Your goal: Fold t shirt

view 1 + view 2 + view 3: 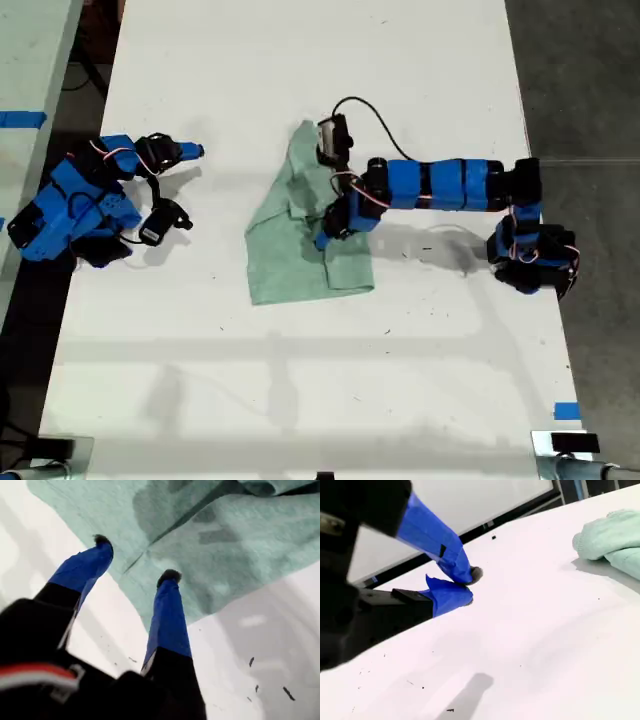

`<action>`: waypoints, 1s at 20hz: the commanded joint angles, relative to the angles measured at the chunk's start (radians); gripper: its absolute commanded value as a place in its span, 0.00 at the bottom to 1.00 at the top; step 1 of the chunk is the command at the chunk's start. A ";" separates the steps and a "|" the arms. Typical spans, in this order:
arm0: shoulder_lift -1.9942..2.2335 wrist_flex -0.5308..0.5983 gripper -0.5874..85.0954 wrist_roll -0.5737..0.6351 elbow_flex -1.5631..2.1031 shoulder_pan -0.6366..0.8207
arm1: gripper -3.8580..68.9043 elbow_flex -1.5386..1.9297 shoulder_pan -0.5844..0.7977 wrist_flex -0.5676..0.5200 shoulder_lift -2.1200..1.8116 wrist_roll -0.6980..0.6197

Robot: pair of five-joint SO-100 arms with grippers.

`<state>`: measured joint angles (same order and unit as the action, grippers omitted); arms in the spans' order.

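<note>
The t shirt (290, 250) is a pale mint-green cloth lying crumpled and partly folded on the middle of the white table (300, 380). My first gripper (325, 235) reaches in from the exterior view's right and hovers over the shirt's right part. In the first wrist view my first gripper (136, 559) is open, both blue fingertips (169, 577) hovering above the t shirt (225, 540) near its edge, with no fabric pinched. My second gripper (188, 152) sits folded back at the exterior view's left, clear of the cloth. My second gripper (470, 586) is shut on nothing, the t shirt (615, 535) well away from it.
A black cable (370, 112) loops above the first arm over the table. A blue tape mark (566, 410) sits near the table's edge at the exterior view's lower right. Dark floor borders the table on both sides of that view.
</note>
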<state>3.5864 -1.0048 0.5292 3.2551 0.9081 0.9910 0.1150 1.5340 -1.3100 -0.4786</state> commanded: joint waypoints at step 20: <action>0.006 -0.002 0.03 0.009 0.041 -0.002 | 0.07 2.092 0.238 -0.321 -2.198 -0.028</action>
<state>3.5864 -1.0048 0.5292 3.2551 0.9081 3.0403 0.3344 1.2042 -3.4898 -0.5292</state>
